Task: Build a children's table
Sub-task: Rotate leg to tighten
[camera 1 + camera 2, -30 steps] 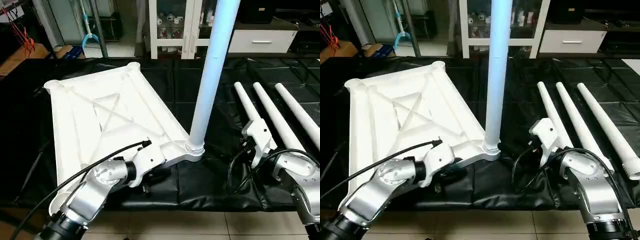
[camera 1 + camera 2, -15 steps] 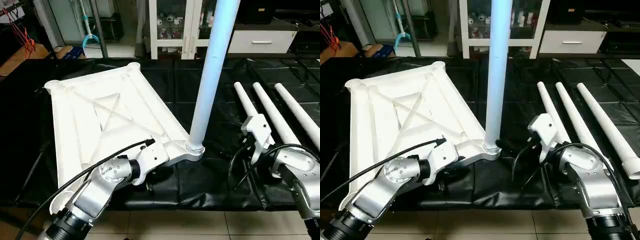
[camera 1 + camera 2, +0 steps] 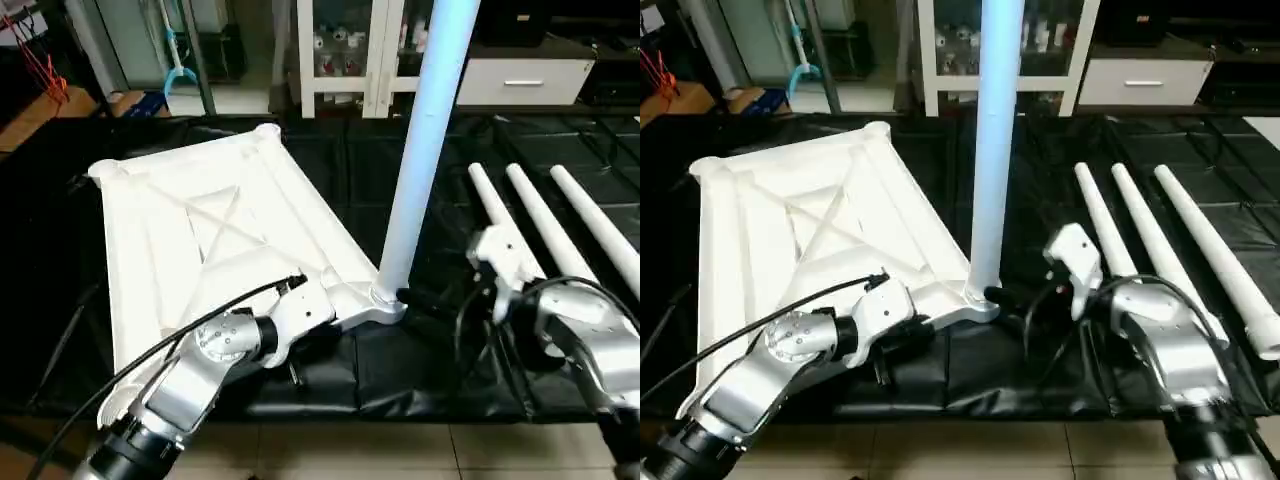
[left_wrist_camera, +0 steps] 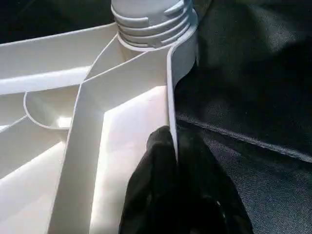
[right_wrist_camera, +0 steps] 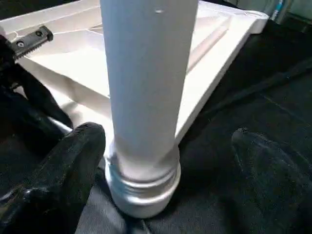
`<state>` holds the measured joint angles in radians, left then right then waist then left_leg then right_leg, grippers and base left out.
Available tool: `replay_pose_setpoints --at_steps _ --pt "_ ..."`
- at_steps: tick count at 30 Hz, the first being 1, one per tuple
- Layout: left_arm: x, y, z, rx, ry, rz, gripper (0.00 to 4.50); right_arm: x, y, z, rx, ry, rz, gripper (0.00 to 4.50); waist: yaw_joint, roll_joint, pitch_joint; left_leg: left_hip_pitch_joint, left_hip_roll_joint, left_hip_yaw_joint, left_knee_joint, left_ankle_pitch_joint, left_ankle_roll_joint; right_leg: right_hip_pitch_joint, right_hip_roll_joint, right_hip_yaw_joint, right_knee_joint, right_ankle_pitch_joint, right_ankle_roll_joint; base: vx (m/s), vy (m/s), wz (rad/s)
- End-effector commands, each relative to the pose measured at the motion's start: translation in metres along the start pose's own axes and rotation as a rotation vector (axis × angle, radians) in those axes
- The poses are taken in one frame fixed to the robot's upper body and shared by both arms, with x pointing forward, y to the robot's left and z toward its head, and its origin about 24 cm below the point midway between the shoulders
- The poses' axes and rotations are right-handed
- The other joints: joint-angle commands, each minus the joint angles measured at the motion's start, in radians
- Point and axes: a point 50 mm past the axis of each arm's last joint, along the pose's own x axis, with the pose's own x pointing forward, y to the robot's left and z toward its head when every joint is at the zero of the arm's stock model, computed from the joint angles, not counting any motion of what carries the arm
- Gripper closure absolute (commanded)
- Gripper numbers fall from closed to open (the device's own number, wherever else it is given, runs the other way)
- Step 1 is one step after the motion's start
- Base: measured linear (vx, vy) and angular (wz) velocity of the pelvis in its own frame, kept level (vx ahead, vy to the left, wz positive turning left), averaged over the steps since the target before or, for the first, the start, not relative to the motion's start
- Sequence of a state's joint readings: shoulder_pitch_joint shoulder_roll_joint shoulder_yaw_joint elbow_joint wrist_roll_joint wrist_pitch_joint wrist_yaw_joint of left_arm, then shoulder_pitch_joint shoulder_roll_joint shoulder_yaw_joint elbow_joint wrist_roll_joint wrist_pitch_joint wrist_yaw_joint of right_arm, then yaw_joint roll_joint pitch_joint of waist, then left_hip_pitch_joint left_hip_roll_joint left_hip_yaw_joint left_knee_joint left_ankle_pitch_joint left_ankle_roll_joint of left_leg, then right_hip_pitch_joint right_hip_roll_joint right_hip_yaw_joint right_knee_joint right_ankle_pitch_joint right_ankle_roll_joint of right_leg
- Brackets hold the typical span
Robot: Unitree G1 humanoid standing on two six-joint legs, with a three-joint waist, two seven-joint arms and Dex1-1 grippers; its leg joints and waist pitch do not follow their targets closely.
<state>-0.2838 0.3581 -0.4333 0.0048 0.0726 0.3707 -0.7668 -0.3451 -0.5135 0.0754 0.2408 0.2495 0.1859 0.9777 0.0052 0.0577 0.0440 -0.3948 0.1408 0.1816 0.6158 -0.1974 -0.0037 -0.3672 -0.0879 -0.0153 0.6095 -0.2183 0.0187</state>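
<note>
Left gripper (image 4: 173, 170) pinches tabletop (image 3: 190, 240) near edge; right gripper (image 5: 165, 161), fingers wide, flanks upright leg (image 3: 420, 150) base.

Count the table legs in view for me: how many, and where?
4. One leg stands upright in the tabletop's near corner socket; three legs lie side by side on the black mat, right of it.

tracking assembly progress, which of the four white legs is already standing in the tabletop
The long white tapered tubular leg upright in the white ribbed plastic tabletop's near corner socket; the other three legs lie flat on the black mat.
</note>
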Motion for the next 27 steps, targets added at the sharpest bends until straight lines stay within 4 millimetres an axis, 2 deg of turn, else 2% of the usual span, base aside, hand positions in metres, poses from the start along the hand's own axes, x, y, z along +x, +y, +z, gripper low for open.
replay_pose_setpoints --at_steps 1,5,8,13,14,16,18,20,24,25,27 --pt "0.005 -0.013 -0.012 -0.024 0.053 -0.071 4.46 0.003 -0.001 0.003 -0.025 -0.003 0.017 0.02 -0.002 -0.017 -0.05 0.023 0.083 -0.037 -0.095 -0.278 0.049 0.012 -0.058 0.025 -0.077 -0.159 -0.265 0.0 0.0 0.0" --pt "0.005 -0.012 -0.012 -0.024 0.054 -0.072 4.46 0.008 -0.002 0.004 -0.027 -0.008 0.044 0.02 0.0 -0.019 -0.05 0.022 0.084 -0.036 -0.094 -0.262 0.06 0.014 -0.059 0.025 -0.074 -0.139 -0.272 0.0 0.0 0.0" --pt "0.004 -0.013 -0.012 -0.024 0.054 -0.075 4.46 0.01 -0.004 0.005 -0.023 -0.017 0.052 0.02 0.001 -0.021 -0.05 0.023 0.085 -0.036 -0.094 -0.266 0.061 0.014 -0.06 0.025 -0.074 -0.157 -0.271 0.0 0.0 0.0" --pt "0.003 -0.011 -0.012 -0.026 0.052 -0.075 4.46 0.013 -0.008 0.008 -0.015 -0.033 0.062 0.02 0.002 -0.02 -0.051 0.023 0.084 -0.034 -0.093 -0.247 0.067 0.014 -0.059 0.025 -0.073 -0.132 -0.277 0.0 0.0 0.0" --pt "0.003 -0.011 -0.012 -0.024 0.05 -0.075 4.46 0.015 -0.009 0.008 -0.007 -0.039 0.071 0.02 0.002 -0.017 -0.052 0.024 0.084 -0.034 -0.092 -0.239 0.07 0.015 -0.058 0.024 -0.071 -0.113 -0.282 0.0 0.0 0.0" --pt "0.002 -0.011 -0.011 -0.024 0.048 -0.078 4.5 0.016 -0.01 0.009 -0.001 -0.044 0.081 0.36 0.003 -0.017 -0.052 0.023 0.084 -0.034 -0.091 -0.235 0.075 0.017 -0.059 0.024 -0.071 -0.105 -0.286 0.0 0.0 0.0" --pt "0.002 -0.011 -0.011 -0.024 0.045 -0.082 4.5 0.017 -0.01 0.008 0.0 -0.042 0.095 0.36 0.003 -0.018 -0.052 0.022 0.084 -0.034 -0.091 -0.236 0.077 0.017 -0.06 0.024 -0.071 -0.107 -0.29 0.0 0.0 0.0" --pt "0.002 -0.011 -0.01 -0.023 0.044 -0.085 4.5 0.019 -0.011 0.009 0.006 -0.043 0.108 0.66 0.003 -0.018 -0.052 0.023 0.084 -0.034 -0.091 -0.242 0.077 0.017 -0.058 0.023 -0.07 -0.113 -0.292 0.0 0.0 0.0" --pt "0.002 -0.011 -0.01 -0.024 0.043 -0.088 4.5 0.022 -0.011 0.01 0.017 -0.051 0.128 0.82 0.004 -0.016 -0.052 0.025 0.085 -0.034 -0.091 -0.241 0.076 0.016 -0.058 0.024 -0.07 -0.111 -0.294 0.0 0.0 0.0" --pt "0.002 -0.012 -0.01 -0.025 0.042 -0.089 4.5 0.022 -0.011 0.01 0.018 -0.052 0.133 1.06 0.003 -0.016 -0.052 0.023 0.085 -0.034 -0.092 -0.24 0.076 0.016 -0.058 0.023 -0.07 -0.109 -0.294 0.0 0.0 0.0" --pt "0.003 -0.012 -0.01 -0.025 0.041 -0.093 4.5 0.024 -0.012 0.011 0.016 -0.05 0.147 1.23 0.002 -0.017 -0.053 0.024 0.085 -0.034 -0.091 -0.238 0.077 0.016 -0.058 0.023 -0.068 -0.101 -0.3 0.0 0.0 0.0"
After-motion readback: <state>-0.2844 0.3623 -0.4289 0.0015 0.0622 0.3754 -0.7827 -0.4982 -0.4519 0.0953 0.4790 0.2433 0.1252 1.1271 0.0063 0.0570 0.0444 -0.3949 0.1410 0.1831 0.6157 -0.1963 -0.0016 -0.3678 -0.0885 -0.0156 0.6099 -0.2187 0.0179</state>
